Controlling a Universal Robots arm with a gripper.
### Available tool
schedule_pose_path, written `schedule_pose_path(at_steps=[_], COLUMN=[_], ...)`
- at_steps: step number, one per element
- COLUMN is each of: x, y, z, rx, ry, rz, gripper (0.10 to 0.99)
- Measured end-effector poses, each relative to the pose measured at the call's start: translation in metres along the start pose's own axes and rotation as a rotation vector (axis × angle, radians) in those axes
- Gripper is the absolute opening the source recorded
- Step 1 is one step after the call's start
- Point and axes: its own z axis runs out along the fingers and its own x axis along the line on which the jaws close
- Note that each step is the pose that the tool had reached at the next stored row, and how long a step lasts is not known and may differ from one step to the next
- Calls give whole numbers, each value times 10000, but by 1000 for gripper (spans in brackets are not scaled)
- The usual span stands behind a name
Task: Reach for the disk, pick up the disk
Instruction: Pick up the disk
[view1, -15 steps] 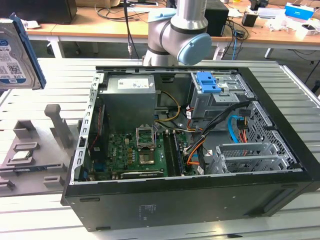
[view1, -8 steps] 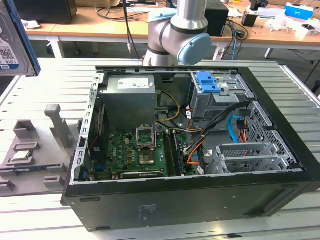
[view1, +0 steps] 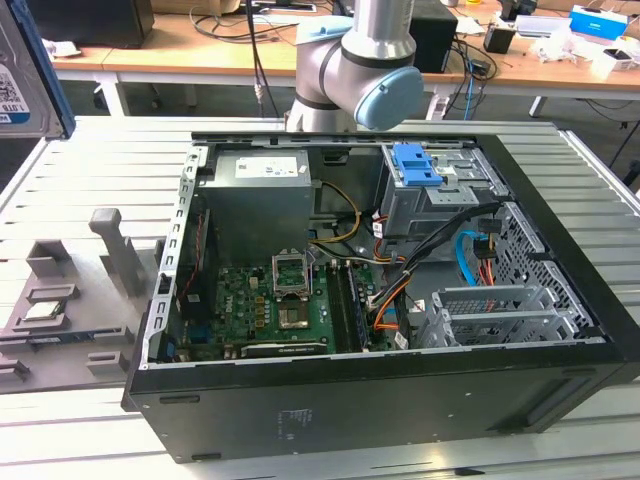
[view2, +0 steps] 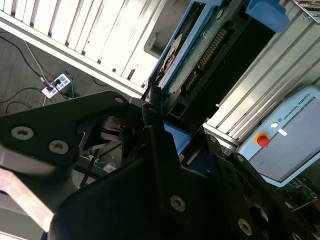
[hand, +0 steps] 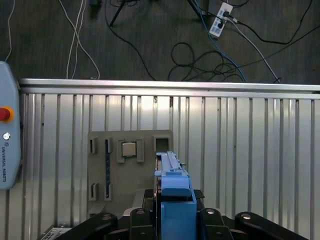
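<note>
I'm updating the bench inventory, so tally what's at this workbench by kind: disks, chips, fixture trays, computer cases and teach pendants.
Disk: 1
Chip: 1
Grey fixture tray: 1
Computer case: 1
Teach pendant: 1
Total: 5
</note>
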Motion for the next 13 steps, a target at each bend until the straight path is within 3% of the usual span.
schedule_pose_path(at_steps=[7, 13], x=[0, 4], y=[-4, -159], z=[-3, -9], rx=[1, 0], ry=[0, 0], rz=[1, 0], gripper=[369, 369])
